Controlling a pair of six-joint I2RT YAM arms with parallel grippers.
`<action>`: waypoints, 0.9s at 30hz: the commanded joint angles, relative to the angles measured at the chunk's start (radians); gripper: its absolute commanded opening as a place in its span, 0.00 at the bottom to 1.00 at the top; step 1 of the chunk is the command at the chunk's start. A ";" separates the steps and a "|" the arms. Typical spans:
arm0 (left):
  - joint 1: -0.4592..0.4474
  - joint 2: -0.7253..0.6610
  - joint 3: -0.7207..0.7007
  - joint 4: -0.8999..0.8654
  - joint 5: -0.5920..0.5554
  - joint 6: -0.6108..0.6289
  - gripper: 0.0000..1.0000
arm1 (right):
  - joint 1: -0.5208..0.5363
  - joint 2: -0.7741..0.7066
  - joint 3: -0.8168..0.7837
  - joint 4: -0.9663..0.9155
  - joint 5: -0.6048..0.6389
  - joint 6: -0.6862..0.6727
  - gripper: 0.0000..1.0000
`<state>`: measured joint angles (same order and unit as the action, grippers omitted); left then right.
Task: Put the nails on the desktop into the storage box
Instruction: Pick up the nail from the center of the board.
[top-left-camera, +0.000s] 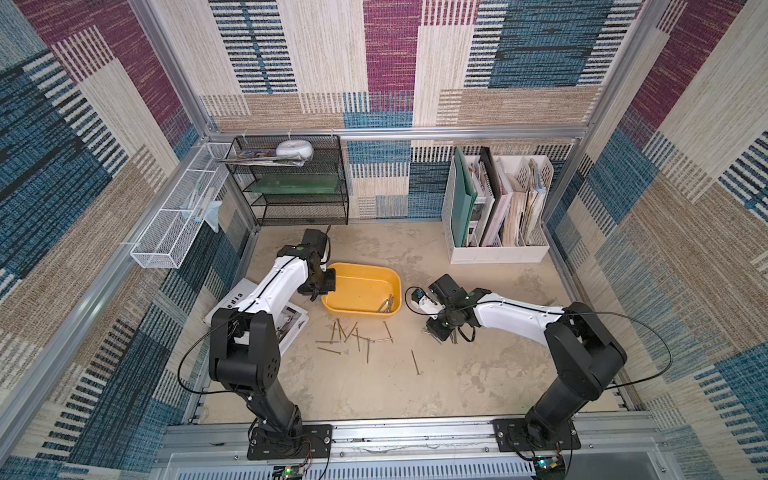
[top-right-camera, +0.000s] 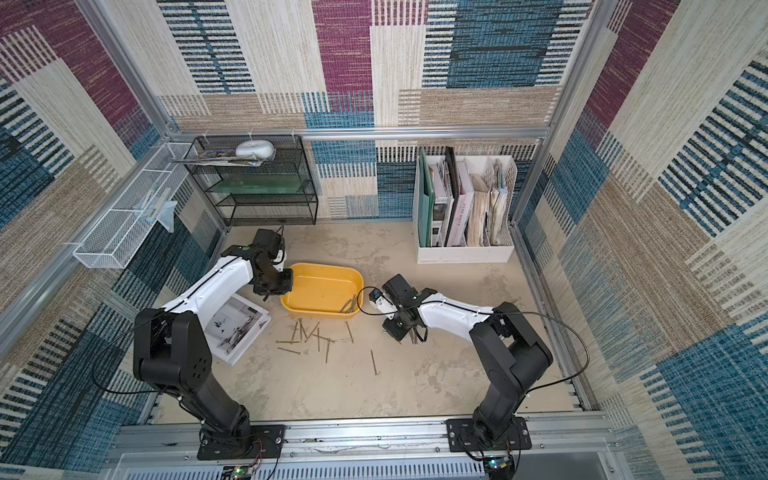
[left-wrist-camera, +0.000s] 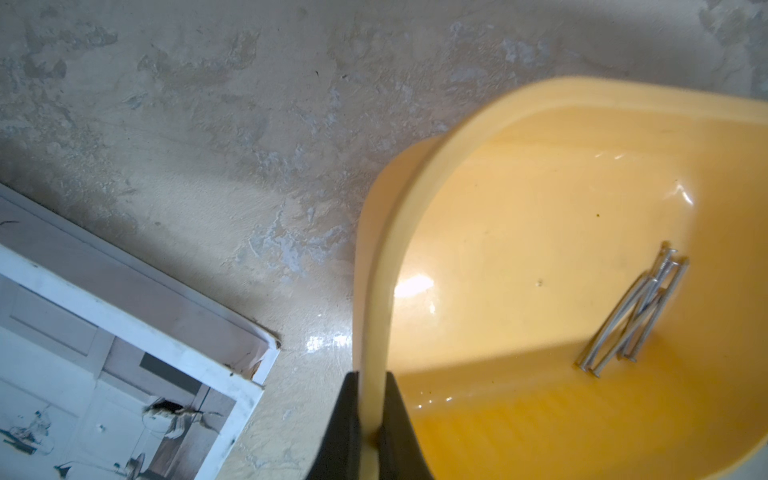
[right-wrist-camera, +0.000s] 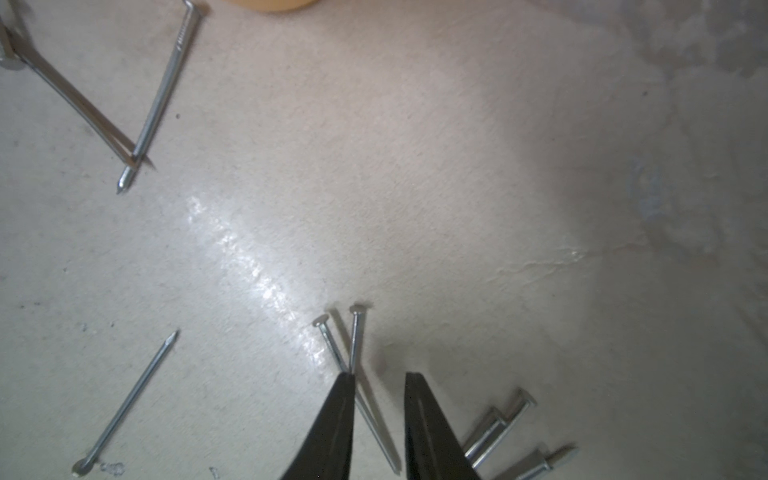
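Right wrist view: storage box (right-wrist-camera: 272, 3) is only a sliver at the frame edge. Right gripper (right-wrist-camera: 378, 376) fingers are cropped below the tips, and two nails (right-wrist-camera: 353, 340) vanish behind one finger. More beside it run out of frame, and the blurred nail (right-wrist-camera: 75, 95) is smeared and cropped. Left wrist view: box and magazine (left-wrist-camera: 83, 353) are both cropped, and the left gripper (left-wrist-camera: 371, 376) shows fingertips only. In both top views the right gripper's tips are hidden under its own wrist, nails in the box are too small to count, and the left arm (top-left-camera: 274, 282) covers part of the magazine.
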<state>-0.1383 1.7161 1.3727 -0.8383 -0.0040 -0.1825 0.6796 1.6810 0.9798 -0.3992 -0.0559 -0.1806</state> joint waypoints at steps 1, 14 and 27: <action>0.000 0.002 0.010 -0.008 0.007 0.004 0.00 | 0.000 0.002 0.001 -0.018 0.028 0.004 0.24; 0.000 0.004 0.011 -0.008 0.007 0.003 0.00 | 0.001 0.001 -0.035 -0.034 0.039 -0.022 0.24; 0.000 0.004 0.012 -0.007 0.009 0.003 0.00 | 0.002 0.027 -0.044 -0.031 0.058 -0.026 0.12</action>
<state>-0.1379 1.7168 1.3727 -0.8383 -0.0006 -0.1829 0.6796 1.6955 0.9405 -0.4004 -0.0090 -0.1989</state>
